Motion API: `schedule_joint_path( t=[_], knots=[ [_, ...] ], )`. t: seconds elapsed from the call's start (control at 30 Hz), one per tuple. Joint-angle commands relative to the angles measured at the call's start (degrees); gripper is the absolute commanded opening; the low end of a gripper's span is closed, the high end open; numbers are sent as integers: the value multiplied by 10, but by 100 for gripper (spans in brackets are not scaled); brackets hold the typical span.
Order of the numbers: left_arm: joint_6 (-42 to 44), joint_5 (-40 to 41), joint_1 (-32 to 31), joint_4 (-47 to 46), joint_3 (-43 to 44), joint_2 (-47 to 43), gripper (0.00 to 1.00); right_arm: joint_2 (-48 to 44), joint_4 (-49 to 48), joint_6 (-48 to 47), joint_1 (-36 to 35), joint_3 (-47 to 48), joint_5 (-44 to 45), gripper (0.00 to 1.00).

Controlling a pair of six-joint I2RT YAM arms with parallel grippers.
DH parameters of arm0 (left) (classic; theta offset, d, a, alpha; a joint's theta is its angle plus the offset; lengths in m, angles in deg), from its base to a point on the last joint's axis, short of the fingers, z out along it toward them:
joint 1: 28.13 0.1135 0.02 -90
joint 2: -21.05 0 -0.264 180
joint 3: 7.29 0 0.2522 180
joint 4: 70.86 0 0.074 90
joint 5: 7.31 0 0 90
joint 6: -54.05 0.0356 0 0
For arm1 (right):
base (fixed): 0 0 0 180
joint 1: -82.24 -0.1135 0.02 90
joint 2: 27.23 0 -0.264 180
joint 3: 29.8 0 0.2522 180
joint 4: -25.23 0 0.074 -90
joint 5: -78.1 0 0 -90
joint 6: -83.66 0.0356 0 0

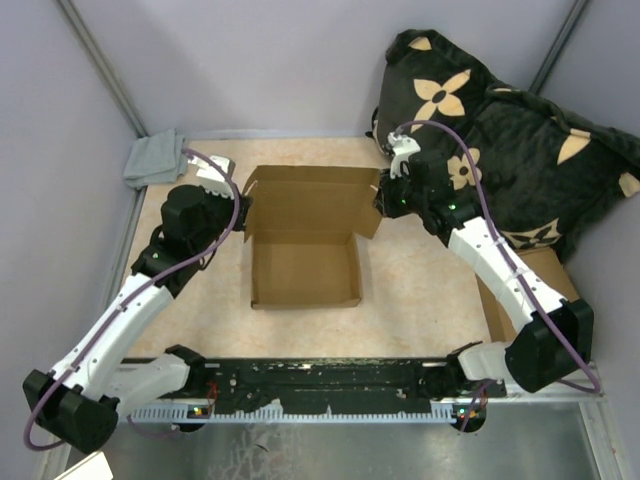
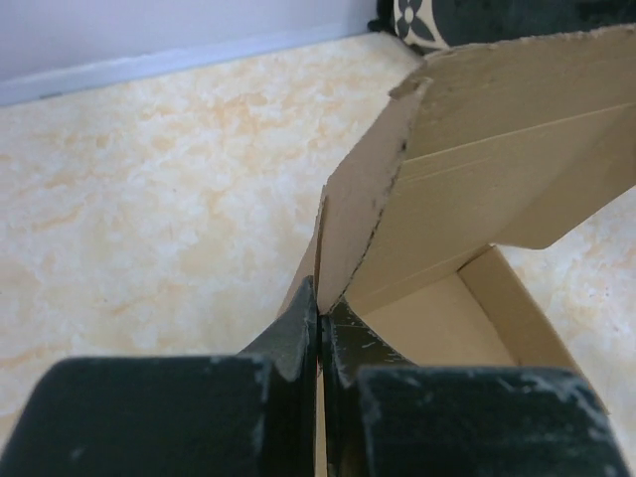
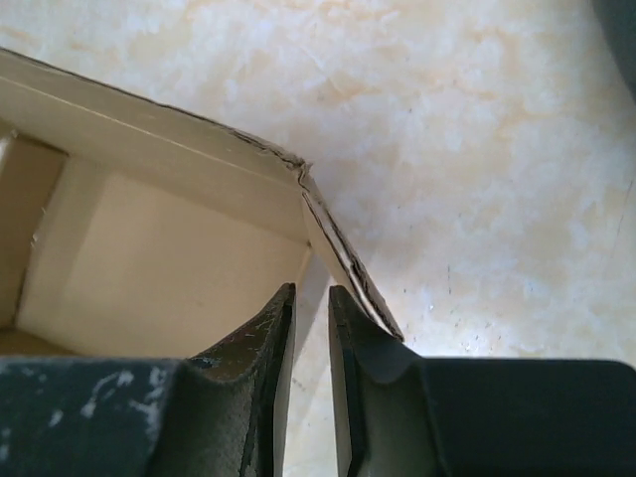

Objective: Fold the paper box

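The paper box (image 1: 305,270) is sitting in the middle of the pale marbled surface (image 1: 420,290), between the two arms. Its tray is standing open, and its lid panel is rising at the far side. The left end effector (image 2: 318,310) is pinching the lid's left side flap (image 2: 358,219); its fingers are pressing together on the thin cardboard edge, which is standing upright between them. The right end effector (image 3: 310,298) is hovering at the box's far right corner with its fingers only narrowly apart and nothing showing in the gap. The right side flap (image 3: 348,258) is running just beside the outer finger, and whether they are touching cannot be told. A black flowered cushion (image 1: 500,150) is lying at the far right, a grey cloth (image 1: 155,158) is lying at the far left corner, and flat cardboard pieces (image 1: 545,275) are lying behind the right arm.
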Motion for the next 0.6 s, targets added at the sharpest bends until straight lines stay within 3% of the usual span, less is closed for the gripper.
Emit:
schedule_joint_path(
  t=[0.0,0.37,0.53,0.57],
  knots=[
    [5,-22,0,-57,-17,-24,0,-20,35,1,-3,10,-13,21],
    [8,-38,0,-86,-57,-60,0,-2,24,2,-3,-6,-32,24],
    [10,-26,-1,-86,-60,-60,0,-25,2,-7,-4,-19,2,53],
    [9,-24,0,-86,-59,-59,0,-37,-11,-11,-4,-29,19,55]
  ],
)
